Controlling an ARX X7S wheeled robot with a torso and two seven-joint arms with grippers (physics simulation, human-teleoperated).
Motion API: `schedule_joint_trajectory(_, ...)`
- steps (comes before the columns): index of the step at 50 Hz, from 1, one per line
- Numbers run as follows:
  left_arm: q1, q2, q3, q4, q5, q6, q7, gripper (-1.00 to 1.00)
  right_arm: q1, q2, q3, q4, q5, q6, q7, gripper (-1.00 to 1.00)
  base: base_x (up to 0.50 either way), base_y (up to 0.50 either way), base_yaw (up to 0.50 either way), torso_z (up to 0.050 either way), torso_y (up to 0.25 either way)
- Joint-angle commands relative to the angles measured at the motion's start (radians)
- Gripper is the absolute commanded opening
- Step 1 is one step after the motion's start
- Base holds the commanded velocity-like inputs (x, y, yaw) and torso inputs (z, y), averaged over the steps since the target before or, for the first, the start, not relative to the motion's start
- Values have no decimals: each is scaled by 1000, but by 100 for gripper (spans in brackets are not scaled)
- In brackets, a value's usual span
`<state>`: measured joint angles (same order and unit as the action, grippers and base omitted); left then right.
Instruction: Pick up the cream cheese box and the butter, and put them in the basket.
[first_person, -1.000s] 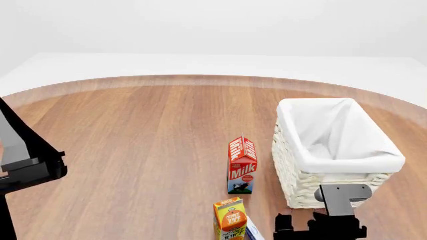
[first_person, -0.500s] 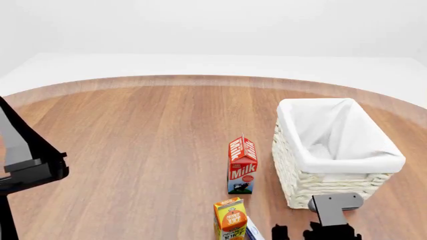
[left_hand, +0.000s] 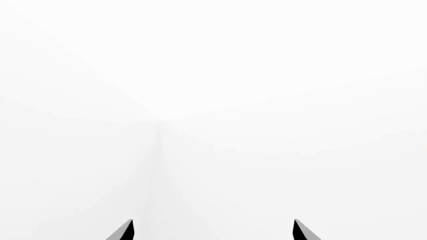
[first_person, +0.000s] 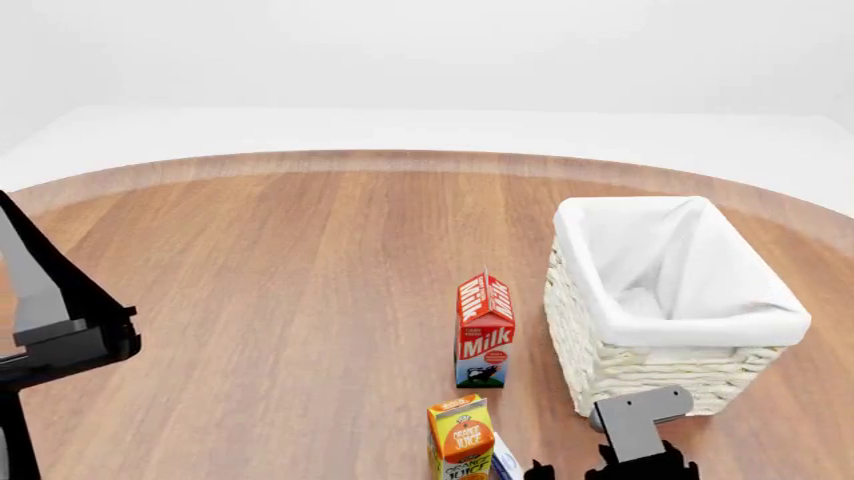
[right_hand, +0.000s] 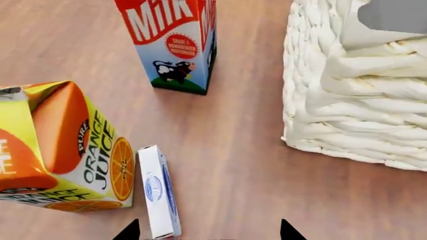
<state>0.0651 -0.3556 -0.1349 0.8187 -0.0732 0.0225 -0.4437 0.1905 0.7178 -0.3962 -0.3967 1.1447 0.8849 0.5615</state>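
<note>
The cream cheese box (right_hand: 157, 192), a small flat blue-and-white carton, stands on its edge against the orange juice carton (right_hand: 63, 145); a sliver of it shows in the head view (first_person: 505, 462). My right gripper (right_hand: 209, 231) is open, its tips just short of the box, which sits near one tip. In the head view the right gripper (first_person: 607, 472) is at the bottom edge, in front of the basket (first_person: 627, 365). The off-white woven basket (right_hand: 347, 100) with white lining is close by. The butter is out of view. My left gripper (left_hand: 213, 230) is open and faces blank white.
A red milk carton (first_person: 485, 330) stands left of the basket, also seen in the right wrist view (right_hand: 175, 42). The orange juice carton (first_person: 461, 438) stands in front of it. The left arm (first_person: 54, 320) is raised at the far left over the round wooden table (first_person: 267, 270).
My right gripper has moved down and to the left in the head view, closer to the bottom edge and toward the orange juice carton. The left arm has barely moved.
</note>
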Motion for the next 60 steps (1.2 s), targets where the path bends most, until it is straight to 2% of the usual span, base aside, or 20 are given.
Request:
schedule_joint_trajectory(1,6,15,-16,-5,16,18,20,100,26,-26,-20,10,-46,11,-47,100,0,0,0,0,0)
schedule_joint_trajectory(60,11,1,-6,-28,11,32,4,100,136,-125,-178,222,-185,14,-146,100,0,0,0,0,0)
